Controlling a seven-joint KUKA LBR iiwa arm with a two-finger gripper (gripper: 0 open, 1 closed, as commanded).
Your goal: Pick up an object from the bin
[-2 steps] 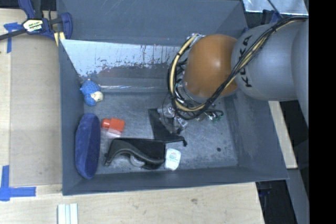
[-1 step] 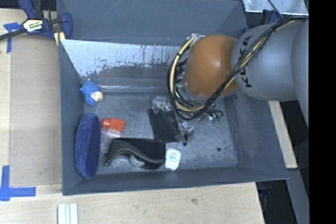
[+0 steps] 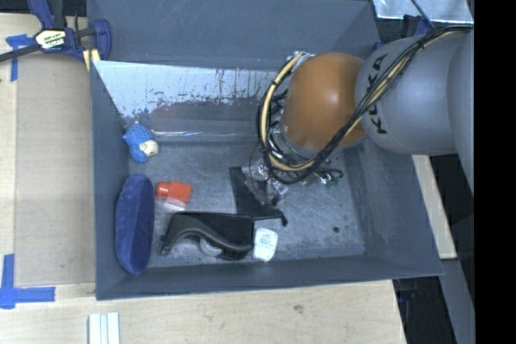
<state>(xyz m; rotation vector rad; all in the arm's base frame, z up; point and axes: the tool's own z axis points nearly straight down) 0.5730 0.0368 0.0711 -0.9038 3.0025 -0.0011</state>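
My gripper (image 3: 267, 176) is low in the middle of the bin, just beneath the arm's wrist. Right under it lies a flat black piece (image 3: 248, 196), and whether the two touch cannot be made out. In front of the gripper, near the bin's front wall, rests a black curved tool (image 3: 211, 231) with a white label at its right end. A small orange and red item (image 3: 173, 191) lies to the left of the gripper.
A long dark blue oval pad (image 3: 135, 223) lies along the left wall. A small blue toy (image 3: 140, 142) sits at the back left. Something small and green (image 3: 330, 178) shows just right of the gripper. The arm comes in from the right.
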